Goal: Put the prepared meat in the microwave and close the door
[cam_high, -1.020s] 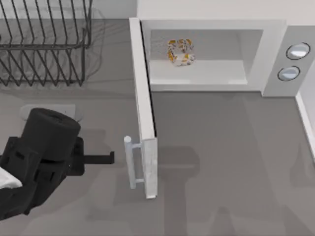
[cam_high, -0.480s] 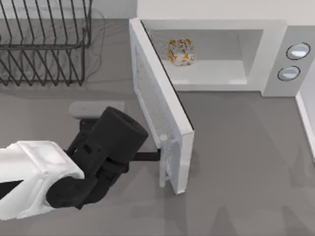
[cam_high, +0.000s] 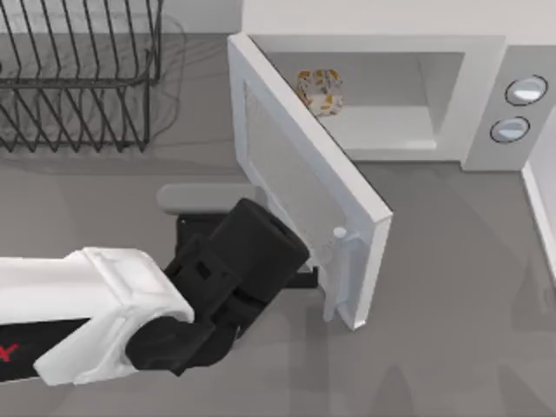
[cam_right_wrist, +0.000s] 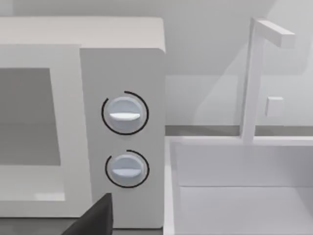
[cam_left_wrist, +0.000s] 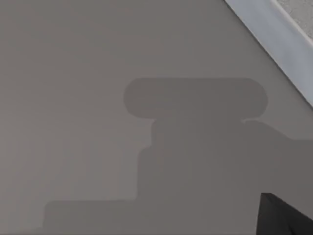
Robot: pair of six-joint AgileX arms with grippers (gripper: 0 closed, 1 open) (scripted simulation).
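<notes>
The mottled orange-and-white chunk of prepared meat [cam_high: 319, 91] is seen far left inside the white boxy microwave [cam_high: 452, 52]. The white slab door [cam_high: 304, 174], half-open, is met by the left gripper [cam_high: 314, 276]; finger state cannot be told.

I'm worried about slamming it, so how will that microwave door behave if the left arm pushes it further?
The door looks like a rigid slab, so it should swing on its hinge, not flex. Half shut, nothing visible blocks it. The left gripper presses near the handle, far from the hinge, so light force probably suffices.
</notes>
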